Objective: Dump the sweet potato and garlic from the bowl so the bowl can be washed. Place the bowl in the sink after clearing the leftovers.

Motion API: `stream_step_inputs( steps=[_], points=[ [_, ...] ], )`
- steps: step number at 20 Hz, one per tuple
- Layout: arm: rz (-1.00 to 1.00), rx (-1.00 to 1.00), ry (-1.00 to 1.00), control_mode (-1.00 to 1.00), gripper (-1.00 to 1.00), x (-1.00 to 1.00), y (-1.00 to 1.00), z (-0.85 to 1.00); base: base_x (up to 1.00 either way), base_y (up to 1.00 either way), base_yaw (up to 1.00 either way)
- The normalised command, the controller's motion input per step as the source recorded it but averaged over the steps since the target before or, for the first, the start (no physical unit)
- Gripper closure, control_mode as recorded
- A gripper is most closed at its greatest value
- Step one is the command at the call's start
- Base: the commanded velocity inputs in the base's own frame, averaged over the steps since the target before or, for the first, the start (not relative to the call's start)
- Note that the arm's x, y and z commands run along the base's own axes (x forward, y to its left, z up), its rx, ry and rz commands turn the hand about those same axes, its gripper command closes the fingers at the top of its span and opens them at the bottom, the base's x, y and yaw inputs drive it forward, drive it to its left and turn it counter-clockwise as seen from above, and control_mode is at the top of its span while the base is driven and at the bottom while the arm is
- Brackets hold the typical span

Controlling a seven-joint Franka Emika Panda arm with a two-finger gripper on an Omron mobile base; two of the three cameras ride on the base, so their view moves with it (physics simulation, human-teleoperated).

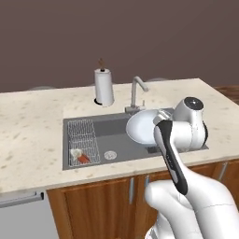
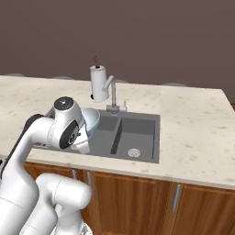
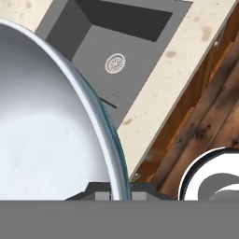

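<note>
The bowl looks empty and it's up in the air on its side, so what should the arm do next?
Probably lower the bowl into the sink basin below it: the sweet potato and garlic already lie on the wire rack, and the gripper grips the bowl's rim.

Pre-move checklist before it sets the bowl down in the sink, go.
1. Bowl held by the pincer: ok, fingertips closed on the rim in the hand view.
2. Bowl emptied: ok, its white inside shows no leftovers.
3. Sweet potato and garlic out of the bowl: ok, both lie on the wire rack in the sink's left basin.
4. Bowl over the sink: ok, it hangs tilted on edge above the basins near the faucet.
5. Landing spot free: ok, the right basin around the drain is bare.
6. Gap to the faucet: cannot tell.
</note>
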Motion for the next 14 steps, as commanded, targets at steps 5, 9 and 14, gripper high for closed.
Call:
stream_step_inputs(
  steps=[5,9,14],
  points=[
    [0.00,0.00,0.00,1.00,1.00,0.00,0.00,0.00,0.04,-0.48,0.00],
    [0.00,0.00,0.00,1.00,1.00,0.00,0.00,0.00,0.01,-0.54,0.00],
    [0.00,0.00,0.00,-1.00,1.00,0.15,-0.13,-0.01,0.15,-0.17,0.00]
  ],
)
